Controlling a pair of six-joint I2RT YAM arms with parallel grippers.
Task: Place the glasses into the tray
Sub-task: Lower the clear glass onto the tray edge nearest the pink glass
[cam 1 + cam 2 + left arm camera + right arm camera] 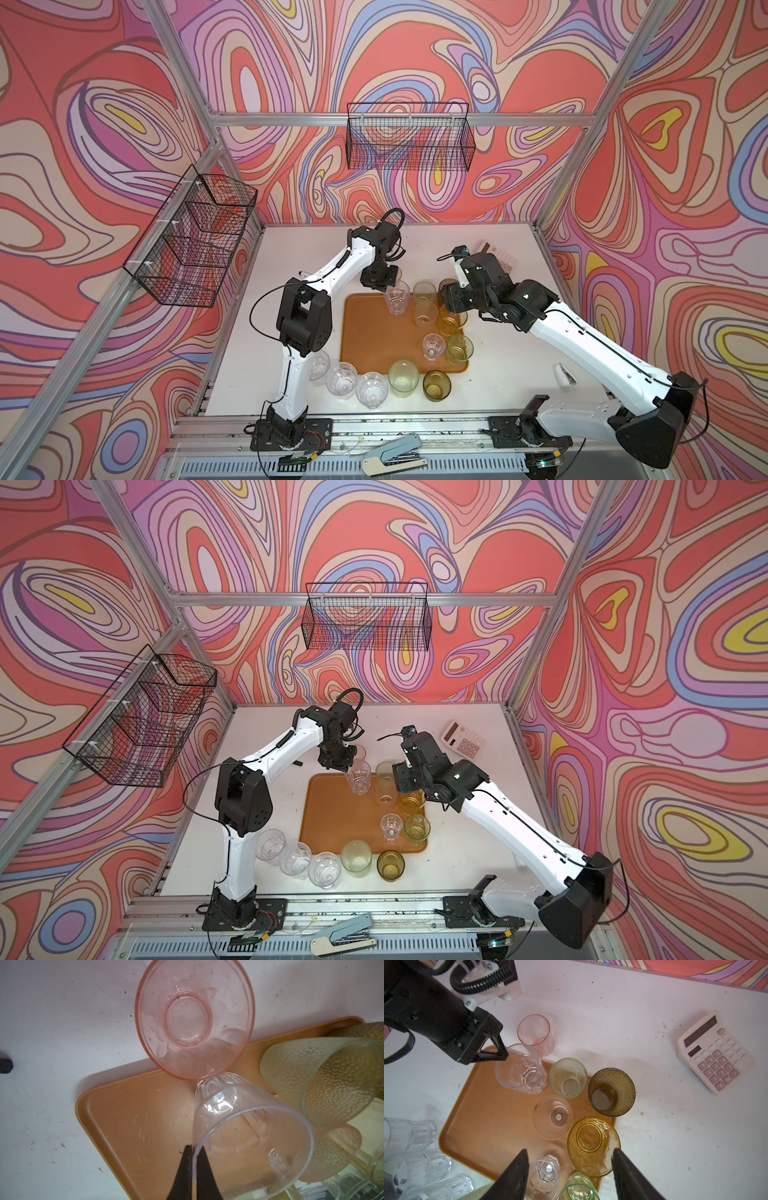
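Observation:
The orange-brown tray [370, 332] lies mid-table. My left gripper [194, 1149] is shut on the rim of a clear faceted glass [249, 1136], which is over the middle of the tray's far edge. A pink glass [535, 1032] stands on the table just beyond the middle of that edge. My right gripper [570, 1150] hangs open above the tray's right side, over an amber glass [592, 1145]. Pale green [568, 1078], clear [552, 1116] and bright green [578, 1188] glasses stand in the tray. An olive-brown glass [611, 1091] stands at its far right corner.
Three clear glasses [343, 380], a pale green one [403, 378] and an olive one [436, 385] stand along the tray's front edge. A calculator [463, 739] lies at the back right. A stapler [392, 455] rests on the front rail. Wire baskets [409, 137] hang on the walls.

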